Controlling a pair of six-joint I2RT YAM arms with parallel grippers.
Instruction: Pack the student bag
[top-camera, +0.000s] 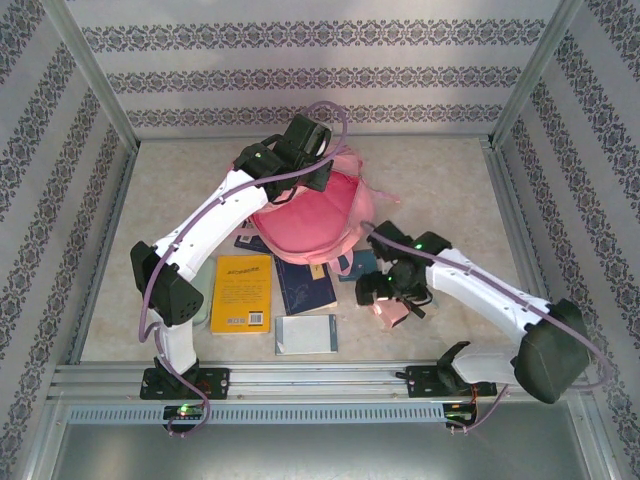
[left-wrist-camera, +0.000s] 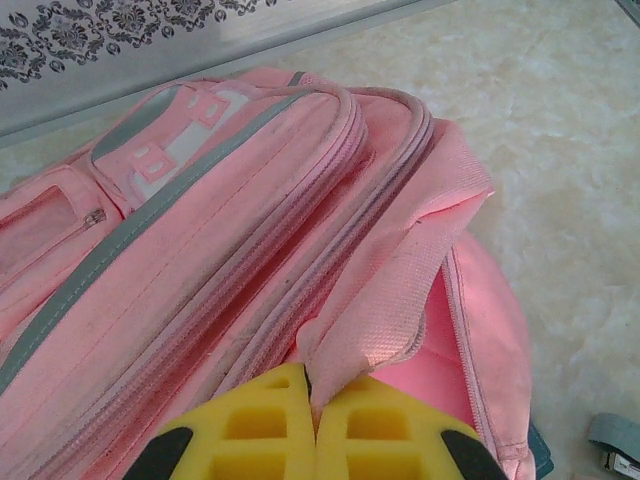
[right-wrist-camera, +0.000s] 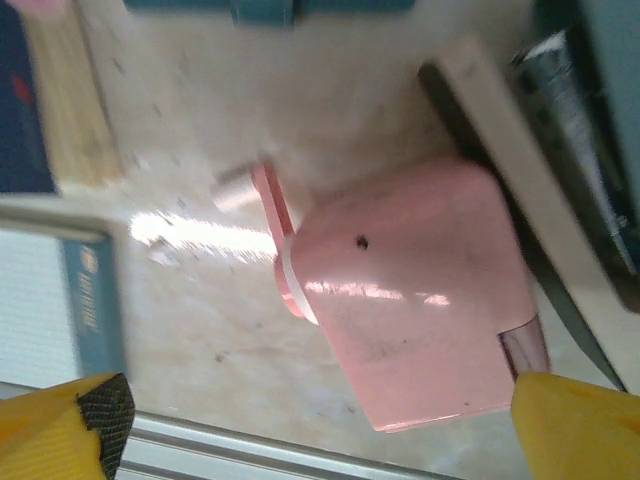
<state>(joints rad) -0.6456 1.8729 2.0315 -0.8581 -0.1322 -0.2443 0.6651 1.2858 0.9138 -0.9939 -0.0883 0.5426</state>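
Reference landmark: the student bag (top-camera: 318, 212). We found it lying on the tabletop (top-camera: 450, 180), with its far edge toward the patterned back wall.

- Left of the bag and nearer the arm bases, a yellow book (top-camera: 242, 293) lay flat, its far end close to the bag's near-left edge.
- The left gripper (left-wrist-camera: 313, 390) sat at the bag's far edge. In its wrist view we saw the yellow fingers (left-wrist-camera: 260, 425) pressed together on a fold of the bag's pink fabric beside a zip line. A brighter pink inner surface showed just under that fold. Grey strips ran along the bag's front pockets.
- Directly on the near side of the bag, a dark blue book (top-camera: 305, 285) lay flat, its far end tucked against or under the bag. We could not tell which.
- Nearer still from the bag, past the blue book, lay a pale notebook (top-camera: 307, 334) with a blue spine edge.
- A teal item (top-camera: 360, 265) lay at the bag's near-right edge. We could not identify it.
- The right gripper (right-wrist-camera: 320, 435) hung to the near right of the bag. Its jaws were spread wide and gripped nothing.
- A small pink case (right-wrist-camera: 420, 310) lay on the tabletop between the fingers' line of reach and apart from the bag. The right-hand finger was just beside the case's corner. The wrist view was too blurred for us to tell whether they touched.
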